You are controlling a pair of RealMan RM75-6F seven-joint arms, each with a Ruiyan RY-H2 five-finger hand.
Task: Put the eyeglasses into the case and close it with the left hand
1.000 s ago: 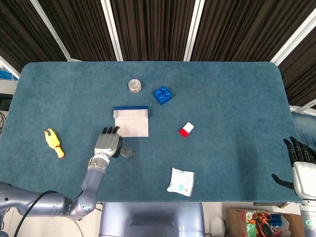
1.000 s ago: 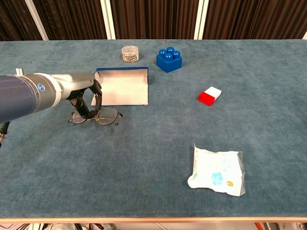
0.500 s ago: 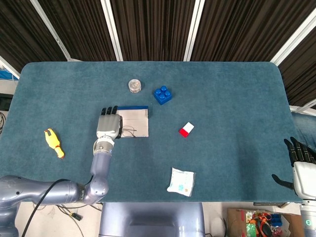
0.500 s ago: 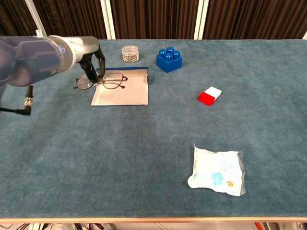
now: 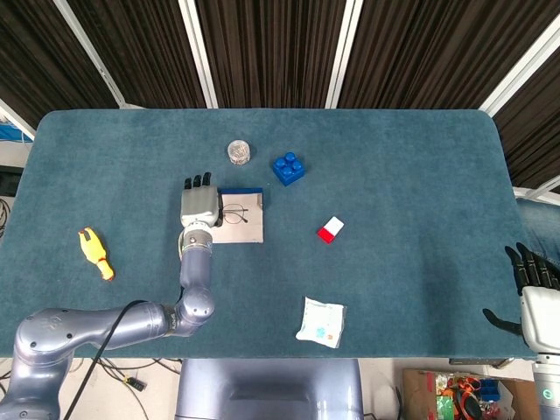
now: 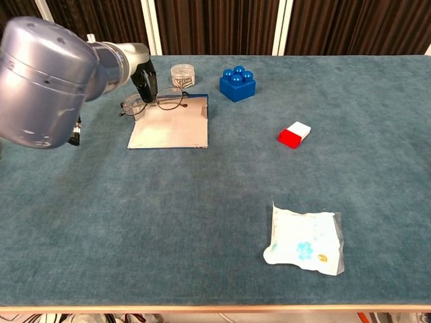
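Observation:
My left hand [image 5: 199,206] [image 6: 143,82] holds the thin-framed eyeglasses [image 6: 156,103] [image 5: 234,213] in the air, over the far left part of the open case [image 5: 239,220] [image 6: 171,124]. The case lies flat, a pale inside with a blue rim along its far edge. In the chest view the fingers pinch the glasses near their bridge, and the lenses stick out to either side. My right hand [image 5: 530,282] shows only in the head view, at the table's near right edge, fingers spread and holding nothing.
A small clear jar [image 5: 239,152] [image 6: 182,75] and a blue toy brick [image 5: 289,168] [image 6: 237,84] stand behind the case. A red-and-white block [image 5: 330,230] [image 6: 294,134] lies to the right, a plastic packet [image 5: 320,322] [image 6: 304,240] near the front, a yellow toy [image 5: 95,253] far left.
My left hand lifted the eyeglasses off the table in front of the case and carried them back over the case, now near its far edge.

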